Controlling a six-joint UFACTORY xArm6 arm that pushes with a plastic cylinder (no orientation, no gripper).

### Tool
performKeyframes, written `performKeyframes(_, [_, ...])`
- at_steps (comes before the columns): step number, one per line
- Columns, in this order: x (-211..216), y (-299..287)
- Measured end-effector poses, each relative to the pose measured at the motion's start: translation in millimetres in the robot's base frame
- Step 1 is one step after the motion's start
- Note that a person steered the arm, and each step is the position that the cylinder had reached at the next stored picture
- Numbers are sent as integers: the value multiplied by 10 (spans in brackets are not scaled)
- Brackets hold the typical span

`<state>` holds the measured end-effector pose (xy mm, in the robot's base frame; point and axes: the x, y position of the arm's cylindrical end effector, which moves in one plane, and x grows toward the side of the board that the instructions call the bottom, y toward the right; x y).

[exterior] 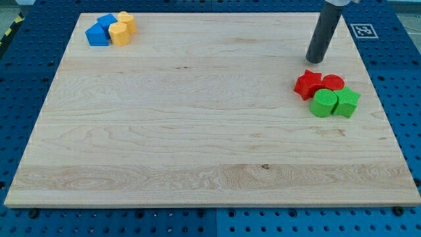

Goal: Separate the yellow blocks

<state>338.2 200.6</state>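
So here's the layout. The wooden board [197,118] sits on a blue pegboard table [401,79], and my tip [316,60] is down near the view's top right, just above and a bit right of the red star block [307,84]. It doesn't look like it's touching that block, there's a small gap of bare wood between them. No gripper on this thing, it's just a plain dark rod, so nothing to open or clench and nothing is held.

The yellow blocks are way over on the other side, in the view's top left corner. One yellow block [126,22] sits at the top of that cluster and the other yellow block [119,33] is just below and left of it; the two are touching, or as good as. Both look chunky and many-sided, but I can't tell the exact shapes. Packed against them on the left are two blue blocks: one blue block [107,21] up top and another blue block [97,35] lower down, all four bunched together.

So the yellows are well apart from my tip, basically the full width of the board.

Near the tip there's the second cluster: the red star, a red round block [333,82] beside it, and below those a green round block [323,104] touching a green block [346,103] with angled sides.
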Motion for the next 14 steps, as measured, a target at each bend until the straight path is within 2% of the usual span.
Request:
performKeyframes(3, [-213, -964])
performKeyframes(4, [-546, -1304])
performKeyframes(6, [-1353, -2280])
performKeyframes(7, [-1449, -2713])
performKeyframes(9, [-1468, -4206])
performKeyframes(11, [-1342, -4263])
performKeyframes(14, [-669, -3594])
